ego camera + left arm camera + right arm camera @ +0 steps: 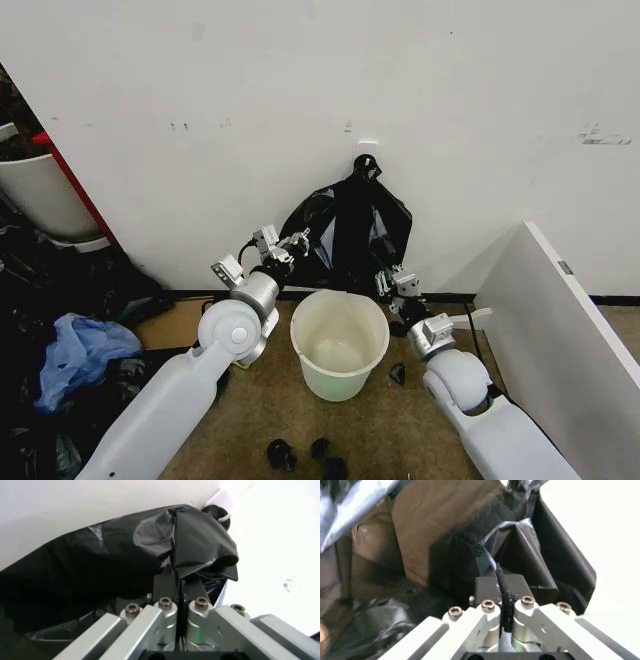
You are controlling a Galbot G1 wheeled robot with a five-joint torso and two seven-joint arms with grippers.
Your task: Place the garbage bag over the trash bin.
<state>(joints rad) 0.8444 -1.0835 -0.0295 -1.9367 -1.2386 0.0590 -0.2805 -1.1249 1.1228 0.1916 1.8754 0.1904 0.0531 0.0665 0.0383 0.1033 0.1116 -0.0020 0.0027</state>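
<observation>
The garbage bag hangs spread against the white wall, directly behind the trash bin, its knotted top at a small hook on the wall. The trash bin stands upright on the brown floor, open and unlined, between the two arms. The left end effector is clenched on the bag's left edge; in the left wrist view the black film runs pinched between its closed fingers. The right end effector grips the bag's lower right edge, fingers shut on a fold of plastic. A heap of dark bags with blue plastic lies at left, a white panel at right.
</observation>
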